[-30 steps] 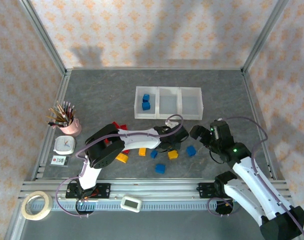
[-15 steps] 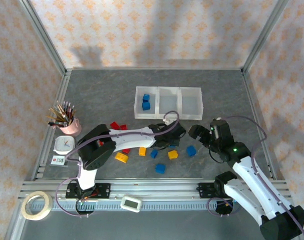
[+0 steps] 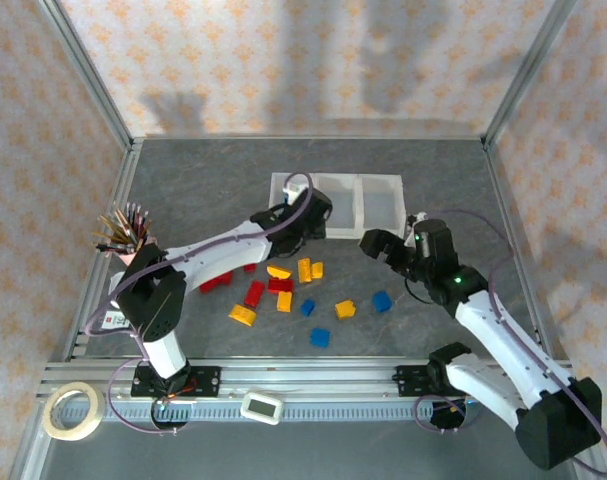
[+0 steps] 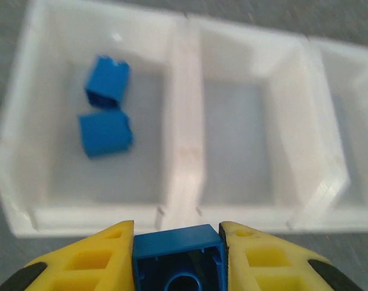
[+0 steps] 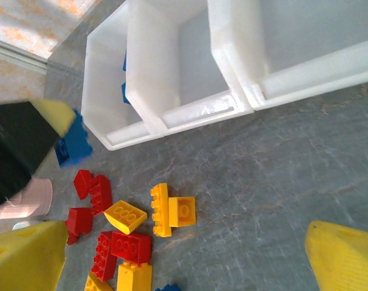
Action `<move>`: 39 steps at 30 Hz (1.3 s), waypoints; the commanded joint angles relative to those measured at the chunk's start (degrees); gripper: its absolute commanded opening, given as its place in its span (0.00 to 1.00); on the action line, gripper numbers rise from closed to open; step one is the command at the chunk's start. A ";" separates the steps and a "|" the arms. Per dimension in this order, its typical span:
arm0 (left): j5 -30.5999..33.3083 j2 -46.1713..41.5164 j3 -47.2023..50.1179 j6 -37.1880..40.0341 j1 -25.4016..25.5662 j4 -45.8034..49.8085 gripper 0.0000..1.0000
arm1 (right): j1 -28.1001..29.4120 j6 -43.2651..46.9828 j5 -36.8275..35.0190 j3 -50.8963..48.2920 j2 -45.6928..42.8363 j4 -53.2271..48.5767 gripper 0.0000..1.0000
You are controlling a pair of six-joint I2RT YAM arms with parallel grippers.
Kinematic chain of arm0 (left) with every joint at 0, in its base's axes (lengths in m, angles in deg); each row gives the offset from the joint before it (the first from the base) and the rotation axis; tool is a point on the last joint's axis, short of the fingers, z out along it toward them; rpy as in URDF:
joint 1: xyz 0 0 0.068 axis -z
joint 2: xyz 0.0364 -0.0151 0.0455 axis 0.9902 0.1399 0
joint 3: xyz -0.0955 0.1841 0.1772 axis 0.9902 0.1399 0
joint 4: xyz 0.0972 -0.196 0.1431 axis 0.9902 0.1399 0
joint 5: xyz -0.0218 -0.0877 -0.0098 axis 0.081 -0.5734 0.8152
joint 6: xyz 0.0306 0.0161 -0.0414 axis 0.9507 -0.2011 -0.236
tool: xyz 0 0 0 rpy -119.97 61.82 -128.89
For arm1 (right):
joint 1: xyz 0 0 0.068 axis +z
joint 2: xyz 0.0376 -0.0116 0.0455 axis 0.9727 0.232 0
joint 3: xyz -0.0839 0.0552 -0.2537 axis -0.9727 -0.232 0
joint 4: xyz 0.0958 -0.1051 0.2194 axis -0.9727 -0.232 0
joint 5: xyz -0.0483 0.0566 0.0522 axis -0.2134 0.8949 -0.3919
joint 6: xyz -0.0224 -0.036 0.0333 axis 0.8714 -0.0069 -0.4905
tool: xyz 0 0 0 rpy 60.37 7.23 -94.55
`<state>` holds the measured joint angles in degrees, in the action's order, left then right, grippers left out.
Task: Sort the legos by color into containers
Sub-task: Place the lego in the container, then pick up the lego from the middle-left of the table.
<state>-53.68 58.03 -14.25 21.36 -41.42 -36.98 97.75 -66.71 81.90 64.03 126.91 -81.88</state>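
Now left arm (image 3: pixel 213 255) outstretched at containers (image 4: pixel 184 121), end effector (image 4: pixel 177 233) clamping blue lego (image 4: pixel 179 257).

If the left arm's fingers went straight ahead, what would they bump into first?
The left fingers, holding a blue brick, would probably meet the near wall of the containers, where the left and middle bins join; depth is unclear.

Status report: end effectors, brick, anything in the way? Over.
Left end effector shut on blue brick, at left bin holding two blue bricks. Right end effector open, above loose bricks. Nothing blocking the bin.
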 commanded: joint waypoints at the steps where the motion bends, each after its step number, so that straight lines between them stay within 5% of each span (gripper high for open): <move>1: 3.48 2.61 -3.83 6.33 -3.38 -1.11 0.33 | -0.33 2.47 2.21 2.37 2.68 6.55 1.00; 7: 0.02 9.61 -7.95 8.78 -8.45 -5.71 0.33 | -0.36 3.03 1.24 2.42 5.57 8.81 1.00; 19: -3.57 17.66 -14.68 11.13 -11.27 -6.54 0.54 | -0.42 4.35 -1.06 3.03 5.67 7.82 1.00; 31: -11.17 2.70 -2.49 9.64 -10.61 -9.09 0.59 | -0.45 5.78 -3.52 5.78 5.72 3.63 1.00; 39: -13.09 -7.88 7.94 10.52 -2.22 -11.09 0.63 | -0.94 4.38 -6.65 6.37 2.33 -4.37 1.00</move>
<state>-64.72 52.22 -8.70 31.39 -46.98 -46.70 97.25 -62.01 78.47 68.86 131.70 -81.39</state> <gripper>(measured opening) 0.621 0.998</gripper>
